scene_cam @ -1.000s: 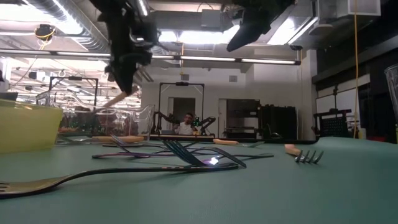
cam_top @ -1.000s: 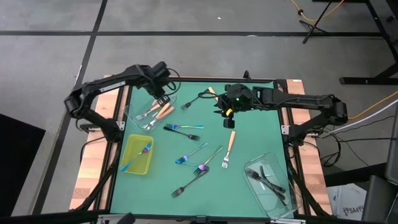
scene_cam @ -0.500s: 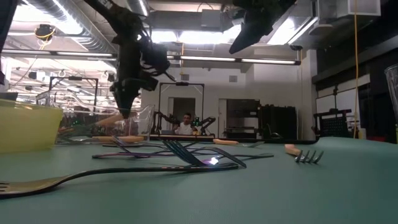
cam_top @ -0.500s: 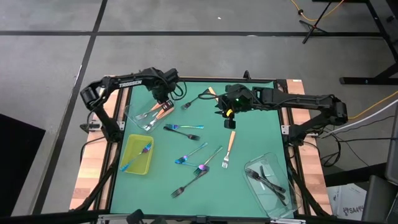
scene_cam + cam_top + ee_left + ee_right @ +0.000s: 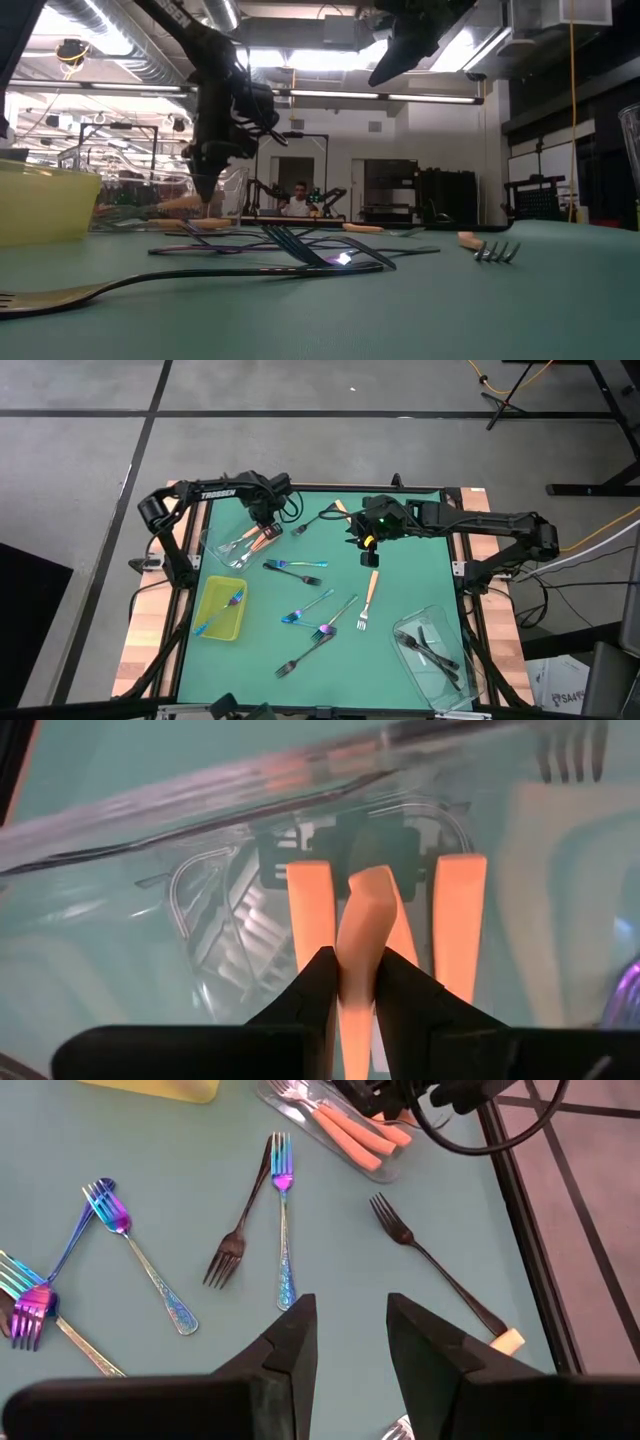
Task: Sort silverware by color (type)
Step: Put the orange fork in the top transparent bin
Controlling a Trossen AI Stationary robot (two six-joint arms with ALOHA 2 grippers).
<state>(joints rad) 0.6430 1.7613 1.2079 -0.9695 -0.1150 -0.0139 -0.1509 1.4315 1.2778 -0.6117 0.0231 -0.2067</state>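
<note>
The orange-handled fork [image 5: 362, 935] is clenched in my left tool [image 5: 352, 982], hanging over the clear tub [image 5: 222, 536] at the desk's far left corner, where others of its kind [image 5: 262, 540] already lie. My right tool [image 5: 350, 1330] hovers released and empty above the green desk [image 5: 400, 575], over mid-desk.

The rest of the silverware is scattered — iridescent forks [image 5: 293, 565] and a dark fork [image 5: 300, 658] lie mid-desk, another orange-handled one [image 5: 368, 595] sits below my right tool, a dark fork [image 5: 315, 520] lies near the far edge, one iridescent fork [image 5: 222, 608] is in the yellow-green tray [image 5: 210, 628], and dark ones [image 5: 432, 648] fill the tub at the near right.

My worry is the drop. The handle sits tilted between my fingers, so if I let go too high or off-centre, I judge it could glance off the tub's rim or the forks inside and land on the desk. Lowering carelessly could also nudge the light tub — or catch a handle already in it.
</note>
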